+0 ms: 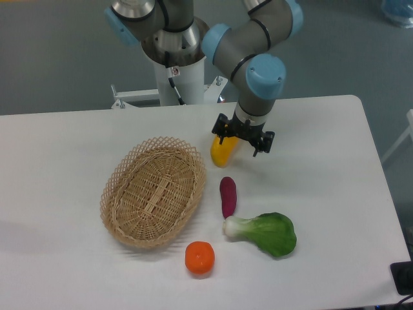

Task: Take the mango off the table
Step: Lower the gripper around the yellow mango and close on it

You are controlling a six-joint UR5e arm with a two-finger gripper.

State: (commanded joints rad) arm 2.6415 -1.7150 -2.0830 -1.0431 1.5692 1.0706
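1. Lying on the white table [322, 161], just right of the basket's top end: the mango [223, 154], upper half hidden.
2. Hanging right over it, fingers spread wide and gripping nothing: the gripper [243, 136].
3. Sitting just left: a woven basket [153, 192].
4. Resting below the mango: a purple vegetable [228, 196], then a leafy green [264, 233] and an orange [199, 257].
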